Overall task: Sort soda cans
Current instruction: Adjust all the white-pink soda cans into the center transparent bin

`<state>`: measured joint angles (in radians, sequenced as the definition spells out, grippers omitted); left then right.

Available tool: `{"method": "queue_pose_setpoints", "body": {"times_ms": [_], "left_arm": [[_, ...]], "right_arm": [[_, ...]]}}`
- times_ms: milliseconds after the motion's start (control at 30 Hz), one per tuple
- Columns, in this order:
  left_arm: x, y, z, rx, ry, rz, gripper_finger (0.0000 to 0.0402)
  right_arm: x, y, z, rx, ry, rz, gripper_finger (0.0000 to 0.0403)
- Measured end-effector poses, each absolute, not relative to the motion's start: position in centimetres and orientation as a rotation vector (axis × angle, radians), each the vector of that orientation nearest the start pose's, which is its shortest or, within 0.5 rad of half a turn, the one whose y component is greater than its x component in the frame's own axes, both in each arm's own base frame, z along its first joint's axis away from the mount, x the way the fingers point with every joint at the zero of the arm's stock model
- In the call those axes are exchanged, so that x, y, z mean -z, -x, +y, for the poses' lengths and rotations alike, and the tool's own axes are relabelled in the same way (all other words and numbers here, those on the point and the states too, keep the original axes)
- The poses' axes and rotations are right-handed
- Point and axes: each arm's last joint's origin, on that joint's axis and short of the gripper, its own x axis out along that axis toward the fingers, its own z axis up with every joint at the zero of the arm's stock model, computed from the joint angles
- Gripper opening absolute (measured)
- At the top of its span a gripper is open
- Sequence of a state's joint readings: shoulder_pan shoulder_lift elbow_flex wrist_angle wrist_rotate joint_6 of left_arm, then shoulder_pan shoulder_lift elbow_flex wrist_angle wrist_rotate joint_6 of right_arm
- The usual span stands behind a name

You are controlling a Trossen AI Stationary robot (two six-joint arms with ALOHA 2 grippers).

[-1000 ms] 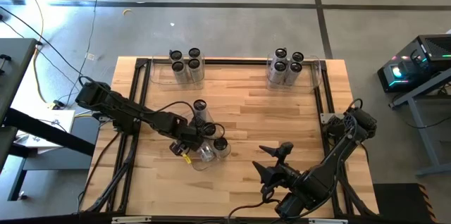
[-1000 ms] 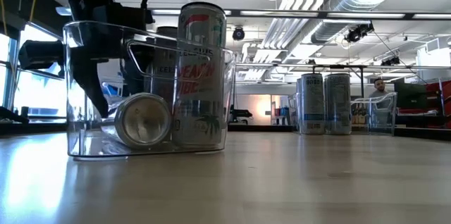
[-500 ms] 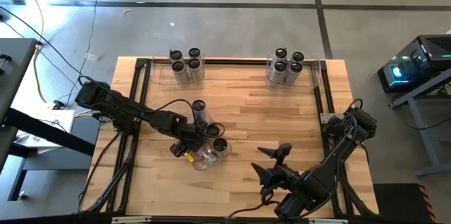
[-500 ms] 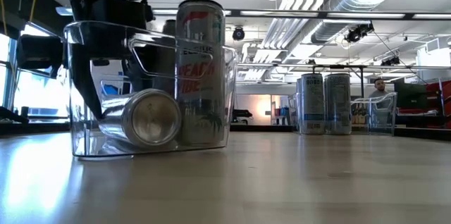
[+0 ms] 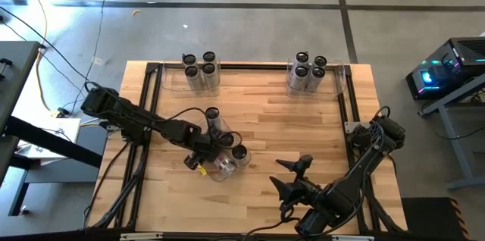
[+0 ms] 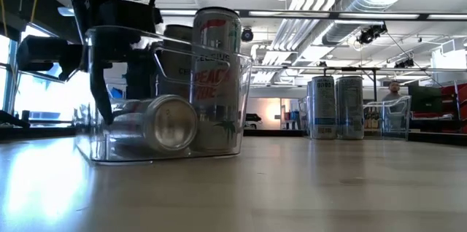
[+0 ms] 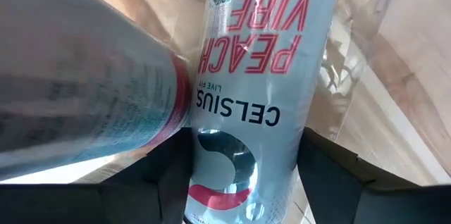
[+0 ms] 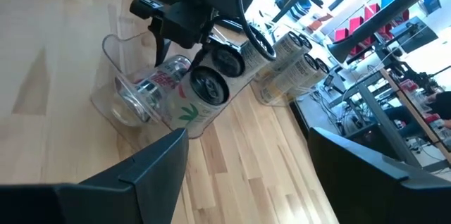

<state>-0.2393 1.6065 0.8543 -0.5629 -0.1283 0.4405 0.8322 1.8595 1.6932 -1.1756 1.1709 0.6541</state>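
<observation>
A clear plastic bin stands left of the table's middle. In it three soda cans stand upright and one "Peach Vibe" soda can lies on its side on the bin's floor. My left gripper reaches down into the bin and is shut on the lying can. My right gripper hangs open over the table's near right part, with nothing between its fingers. Two more clear bins at the far edge hold several upright cans each. My left gripper pinches the lying can between its two fingers, on the can's round side near the logo end. The fingers come steeply from above and lie across the can. The can rests on the bin's floor, its other end toward the table's near edge.
A black frame runs along the table's left, far and right sides. Bare wood lies between the near bin and the far bins. The upright cans crowd close beside my left gripper inside the bin.
The near bin, with its cans, has slid a little toward the table's right. The lying can has shifted with it; half a second ago it was tilted, and now it lies level again. My left gripper has stayed inside the bin.
</observation>
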Motion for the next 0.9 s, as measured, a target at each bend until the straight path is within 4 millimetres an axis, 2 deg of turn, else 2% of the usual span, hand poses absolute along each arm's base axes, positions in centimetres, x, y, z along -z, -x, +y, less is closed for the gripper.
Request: {"method": "queue_pose_setpoints", "body": {"times_ms": [100,367,900], "left_arm": [[-15.8,-26.7,-6.4,0.323,-0.605,1.279,0.0204],[-19.7,-27.5,-7.1,0.245,-0.616,1.319,0.0205],[-23.9,-27.1,-8.7,0.251,-0.597,1.395,0.0207]], "right_arm": [[-29.8,-26.6,25.2,0.479,0.516,0.568,0.0288],[-29.8,-26.6,25.2,0.479,0.512,0.567,0.0288],[-29.8,-26.6,25.2,0.479,0.509,0.565,0.0288]]}}
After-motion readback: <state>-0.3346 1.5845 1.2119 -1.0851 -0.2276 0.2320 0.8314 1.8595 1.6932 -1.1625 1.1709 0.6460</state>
